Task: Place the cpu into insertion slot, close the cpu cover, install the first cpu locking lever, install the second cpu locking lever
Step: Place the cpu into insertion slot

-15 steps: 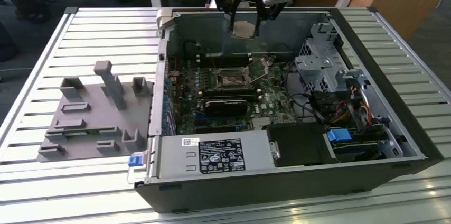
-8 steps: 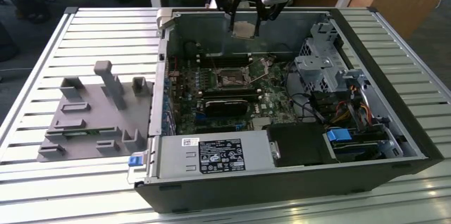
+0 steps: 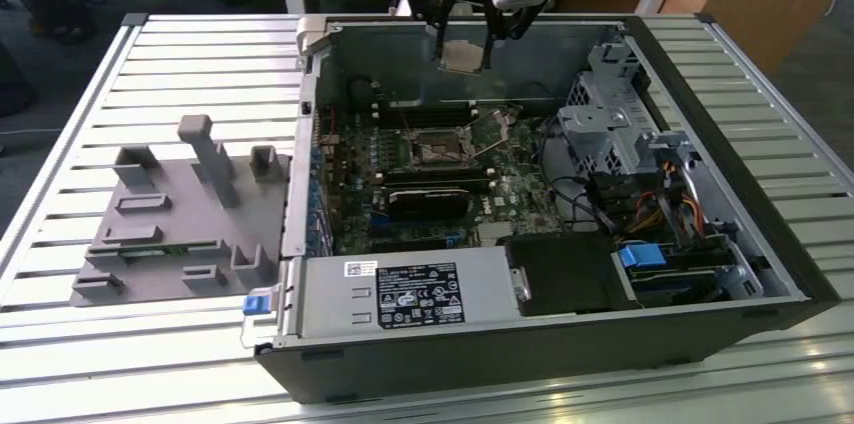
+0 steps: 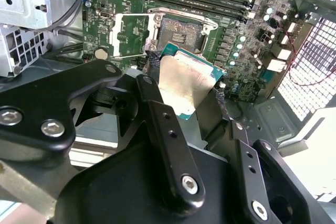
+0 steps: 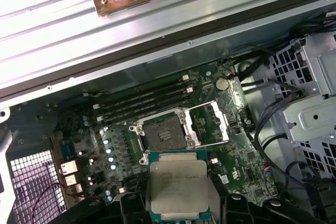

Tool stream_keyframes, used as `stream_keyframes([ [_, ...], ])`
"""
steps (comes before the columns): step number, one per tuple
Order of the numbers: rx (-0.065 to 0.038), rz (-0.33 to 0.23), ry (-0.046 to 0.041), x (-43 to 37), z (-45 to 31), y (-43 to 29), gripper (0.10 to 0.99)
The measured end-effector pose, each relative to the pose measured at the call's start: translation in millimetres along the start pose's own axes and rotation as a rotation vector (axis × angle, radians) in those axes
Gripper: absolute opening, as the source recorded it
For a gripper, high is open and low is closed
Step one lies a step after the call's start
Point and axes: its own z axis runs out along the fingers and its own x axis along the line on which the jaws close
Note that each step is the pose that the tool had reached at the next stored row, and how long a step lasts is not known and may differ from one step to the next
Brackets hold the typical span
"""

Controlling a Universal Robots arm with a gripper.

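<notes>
A slatted metal bench (image 3: 120,364) carries an open computer case (image 3: 534,364) lying on its side, with a grey moulded fixture (image 3: 160,234) just beside it on the exterior view's left. Inside the case, a silver power supply box (image 3: 400,294) sits along the near wall, and the green motherboard (image 5: 239,156) covers the floor behind it. The arm reaches down over the far part of the case, and its pincer (image 3: 463,49) is pinching the cpu (image 5: 178,184). The black fingers (image 4: 163,124) press on two opposite edges of the chip, so it sits right between the fingertips. Its silvery top faces up toward both wrist cameras, and a thin rim of its green board shows around the metal. The chip hangs in the air above the motherboard, apart from it and touching nothing but the pincer. The cpu cover (image 5: 210,121), a silvery frame with an open window, is swung back and lies beside the insertion slot (image 5: 165,132). The slot itself stands bare and dark, near the held chip in both wrist views.
</notes>
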Motion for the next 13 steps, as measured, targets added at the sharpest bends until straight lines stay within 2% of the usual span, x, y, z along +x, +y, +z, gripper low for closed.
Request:
stream_keyframes([
  [13,-0.001,0.052,-0.0046,0.0,0.5,-0.1,0.525],
])
